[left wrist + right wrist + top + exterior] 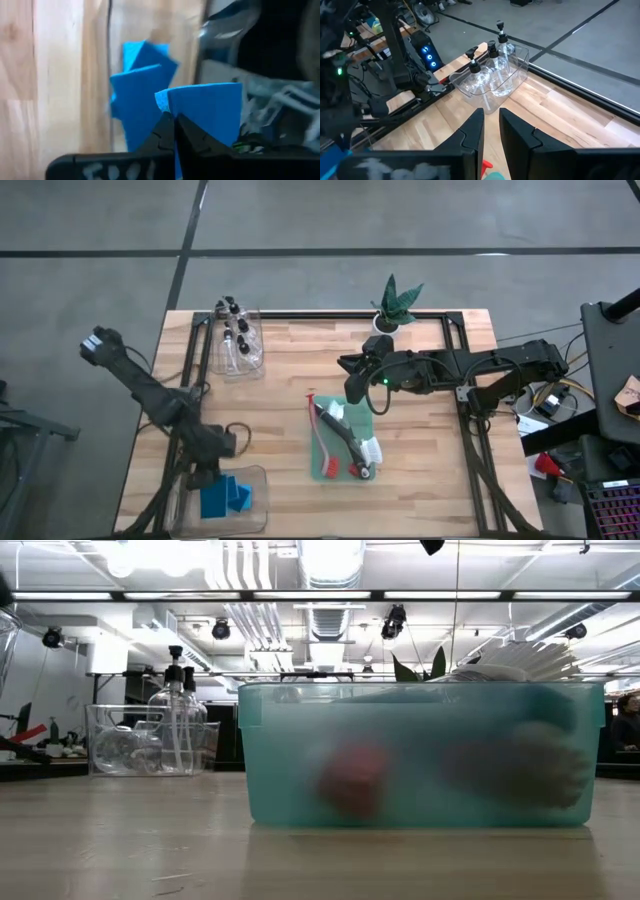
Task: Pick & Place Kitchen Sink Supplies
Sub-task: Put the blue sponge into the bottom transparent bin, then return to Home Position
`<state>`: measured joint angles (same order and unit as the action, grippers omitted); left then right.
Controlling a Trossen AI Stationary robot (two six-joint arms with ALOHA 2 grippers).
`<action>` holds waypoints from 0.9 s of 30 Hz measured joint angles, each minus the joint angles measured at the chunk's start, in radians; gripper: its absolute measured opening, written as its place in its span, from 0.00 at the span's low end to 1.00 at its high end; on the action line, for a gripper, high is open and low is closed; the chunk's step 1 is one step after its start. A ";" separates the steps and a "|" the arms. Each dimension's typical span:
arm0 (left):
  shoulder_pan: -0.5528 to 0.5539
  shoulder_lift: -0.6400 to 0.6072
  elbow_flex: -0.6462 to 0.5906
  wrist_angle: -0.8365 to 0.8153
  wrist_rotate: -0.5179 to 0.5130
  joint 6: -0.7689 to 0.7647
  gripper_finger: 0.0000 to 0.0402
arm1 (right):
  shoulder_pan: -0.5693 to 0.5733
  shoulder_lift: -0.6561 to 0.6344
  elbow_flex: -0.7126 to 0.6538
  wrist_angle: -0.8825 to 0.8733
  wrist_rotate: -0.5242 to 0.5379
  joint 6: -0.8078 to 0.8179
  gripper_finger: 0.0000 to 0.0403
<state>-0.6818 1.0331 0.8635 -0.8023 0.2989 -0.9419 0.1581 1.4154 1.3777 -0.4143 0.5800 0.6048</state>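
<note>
Blue sponges (225, 499) sit grouped in a clear bin (255, 520) at the near left corner of the wooden table (290, 380), with the left claw (174, 120) lowered over them. Its fingers (161, 134) are clenched together, and in the left wrist view they press against the top edge of the closest sponge (210, 107); whether that sponge is actually pinched or only touched cannot be told. Across the table, the right claw (491, 120) hangs above the middle of the boards, over the far end of the green bin (345, 442) that holds the red, black and white brushes (342, 442). Its jaws stand a narrow gap apart and nothing shows between them. Three clear bottles (236, 335) with black tops stand in another clear bin (258, 362) at the far left, near a potted plant (396, 304) at the far edge.

All three kinds of supplies already lie sorted in their bins, so the job appears close to done, the step in hand being the left arm's settling of the last sponge. If that reading holds, the next move calls for the left claw to lift straight up clear of the bin wall, dragging no sponge out, while the right arm draws back from the brushes.
</note>
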 joint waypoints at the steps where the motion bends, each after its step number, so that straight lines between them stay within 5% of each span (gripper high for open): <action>1: -0.012 0.019 -0.012 0.002 -0.002 0.003 0.00 | -0.001 0.000 0.000 0.000 0.003 -0.002 0.14; 10: -0.020 0.126 -0.102 0.139 0.044 -0.009 0.02 | -0.011 0.000 0.000 0.000 0.006 -0.003 0.14; 21: -0.013 0.093 -0.095 0.116 0.057 -0.100 0.35 | -0.012 0.000 0.000 -0.001 0.022 -0.012 0.14; 27: -0.004 0.001 -0.071 0.102 -0.020 -0.166 0.38 | -0.016 0.000 0.000 -0.002 0.027 -0.006 0.14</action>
<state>-0.6854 1.0336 0.7920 -0.6998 0.2787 -1.1075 0.1421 1.4155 1.3777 -0.4165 0.6067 0.5987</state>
